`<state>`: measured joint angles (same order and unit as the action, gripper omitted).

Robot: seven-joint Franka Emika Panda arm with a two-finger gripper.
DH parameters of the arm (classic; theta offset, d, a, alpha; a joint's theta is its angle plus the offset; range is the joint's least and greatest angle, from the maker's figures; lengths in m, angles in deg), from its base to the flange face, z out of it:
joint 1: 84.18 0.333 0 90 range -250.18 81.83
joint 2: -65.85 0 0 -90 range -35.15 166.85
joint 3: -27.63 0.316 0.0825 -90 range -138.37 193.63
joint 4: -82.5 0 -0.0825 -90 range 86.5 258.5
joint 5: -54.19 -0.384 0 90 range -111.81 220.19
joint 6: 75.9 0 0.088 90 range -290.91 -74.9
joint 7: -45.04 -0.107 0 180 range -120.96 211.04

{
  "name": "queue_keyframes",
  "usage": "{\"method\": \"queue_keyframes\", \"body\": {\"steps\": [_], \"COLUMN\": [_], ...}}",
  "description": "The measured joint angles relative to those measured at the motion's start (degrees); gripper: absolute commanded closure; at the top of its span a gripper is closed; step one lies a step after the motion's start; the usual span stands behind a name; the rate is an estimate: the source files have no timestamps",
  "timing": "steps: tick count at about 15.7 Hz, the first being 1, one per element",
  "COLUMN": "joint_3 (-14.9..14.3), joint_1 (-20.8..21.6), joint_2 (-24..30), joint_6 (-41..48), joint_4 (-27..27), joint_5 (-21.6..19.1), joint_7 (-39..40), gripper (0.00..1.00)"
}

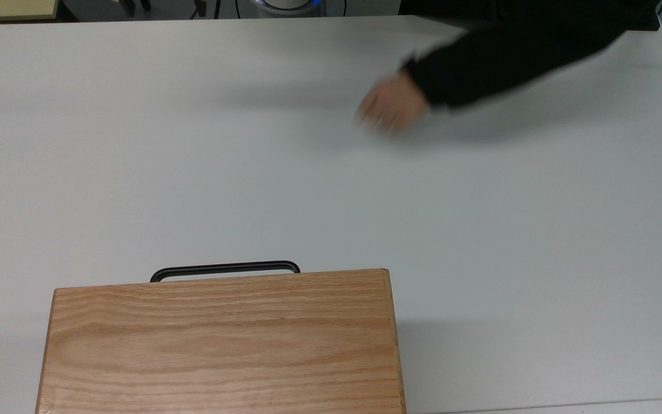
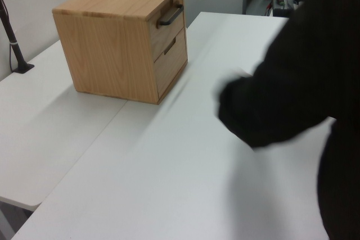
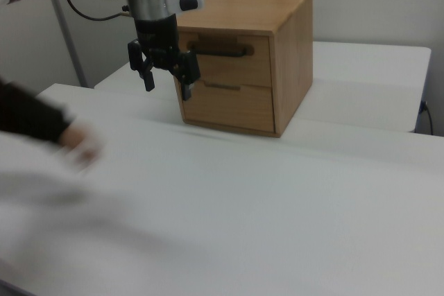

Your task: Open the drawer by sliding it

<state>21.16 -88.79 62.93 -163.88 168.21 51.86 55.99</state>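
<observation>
Oak-fronted upper drawer (image 3: pixel 223 59) with its long black bar handle (image 3: pixel 220 50) sits shut in the flat-topped oak casing (image 3: pixel 277 46) on the white surface (image 3: pixel 277 199). Black two-finger pincer (image 3: pixel 166 77) hangs open and empty. It should close squarely around the bar, then pull straight outward. The drawer front lies just beyond the pincer, toward the right view's right.

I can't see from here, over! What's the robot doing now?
Claw open, holding nothing, hanging before the cabinet. Drawer shut, handle untouched. Person's hand over the table.
</observation>
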Motion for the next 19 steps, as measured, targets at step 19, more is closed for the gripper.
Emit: {"method": "queue_keyframes", "body": {"steps": [19], "joint_3": [0.5], "joint_1": [2.4], "joint_2": [-0.6], "joint_6": [-2.2], "joint_4": [0.2], "joint_5": [-0.3], "joint_7": [0.1], "gripper": [0.00]}}
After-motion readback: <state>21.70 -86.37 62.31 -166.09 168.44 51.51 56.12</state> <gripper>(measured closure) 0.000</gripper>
